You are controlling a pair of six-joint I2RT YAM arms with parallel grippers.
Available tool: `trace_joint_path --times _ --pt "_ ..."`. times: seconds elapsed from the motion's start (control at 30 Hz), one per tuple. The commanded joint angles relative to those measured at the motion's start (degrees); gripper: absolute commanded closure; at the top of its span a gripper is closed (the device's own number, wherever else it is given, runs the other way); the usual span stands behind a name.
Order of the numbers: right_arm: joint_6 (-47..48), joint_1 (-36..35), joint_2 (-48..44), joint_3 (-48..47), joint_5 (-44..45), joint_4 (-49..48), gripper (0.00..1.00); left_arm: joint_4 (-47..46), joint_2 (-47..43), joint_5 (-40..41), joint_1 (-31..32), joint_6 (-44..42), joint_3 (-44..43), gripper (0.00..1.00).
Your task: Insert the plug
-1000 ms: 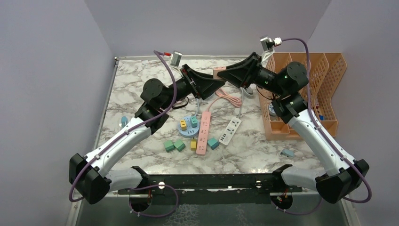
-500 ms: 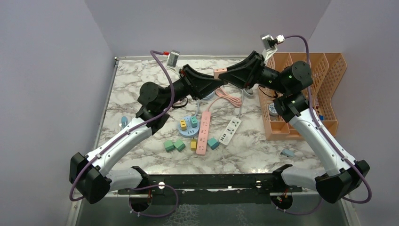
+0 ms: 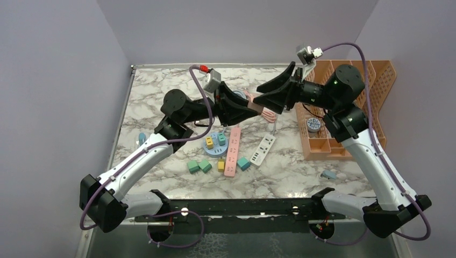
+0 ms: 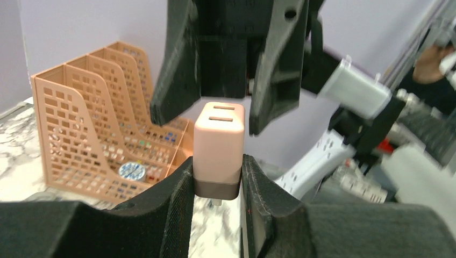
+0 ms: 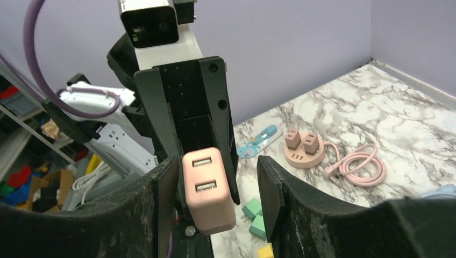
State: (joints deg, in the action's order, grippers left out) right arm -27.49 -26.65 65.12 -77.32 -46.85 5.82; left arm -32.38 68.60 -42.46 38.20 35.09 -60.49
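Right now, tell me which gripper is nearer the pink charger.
Left. The left gripper is shut on the pink charger; the right gripper has open jaws flanking it.

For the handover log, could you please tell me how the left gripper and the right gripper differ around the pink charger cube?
The left gripper is shut on the pink cube-shaped USB charger, pinching near its darker base; the right gripper is open, its fingers flanking the port end with a gap on one side. The left gripper carries the charger; the right gripper does not grip it yet. Both meet above the marble table.
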Motion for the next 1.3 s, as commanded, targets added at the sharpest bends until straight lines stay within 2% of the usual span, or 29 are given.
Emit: trace_joint_path --times 0.0,0.1,0.2,0.43,0.67,0.83,1.13,1.27 --pt "16.16 0.02 -0.61 -5.90 -4.19 17.57 0.45 9.82 0.42 -9.87 -0.64 -16.08 -4.77 1.00" --pt "23.75 0.02 -0.66 -8.23 -6.28 24.68 0.47 18.10 1.43 -11.50 -0.65 -24.44 -8.32 1.00" --pt "28.06 0.02 -1.36 -7.69 -8.30 26.74 0.47 29.62 2.55 -9.77 -0.65 -33.20 -12.46 1.00" --pt "33.89 -0.11 -0.40 -8.31 -6.29 30.42 0.47 41.44 4.26 -10.18 -0.64 -43.53 -17.30 1.00" --pt "34.66 -1.13 2.02 -8.00 -6.77 30.65 0.52 44.45 5.87 -12.51 -0.58 -45.67 -18.94 1.00" --pt "36.32 -2.08 3.24 -8.20 -5.79 32.38 0.48 45.39 6.53 -13.46 -0.65 -46.13 -19.51 1.00" --pt "40.83 -5.38 4.21 -7.62 -3.77 37.59 0.49 48.27 6.90 -15.38 -0.58 -47.39 -20.06 1.00" --pt "41.52 -6.72 4.88 -7.50 -1.14 38.38 0.56 50.54 7.16 -15.99 -0.66 -48.68 -20.59 1.00"
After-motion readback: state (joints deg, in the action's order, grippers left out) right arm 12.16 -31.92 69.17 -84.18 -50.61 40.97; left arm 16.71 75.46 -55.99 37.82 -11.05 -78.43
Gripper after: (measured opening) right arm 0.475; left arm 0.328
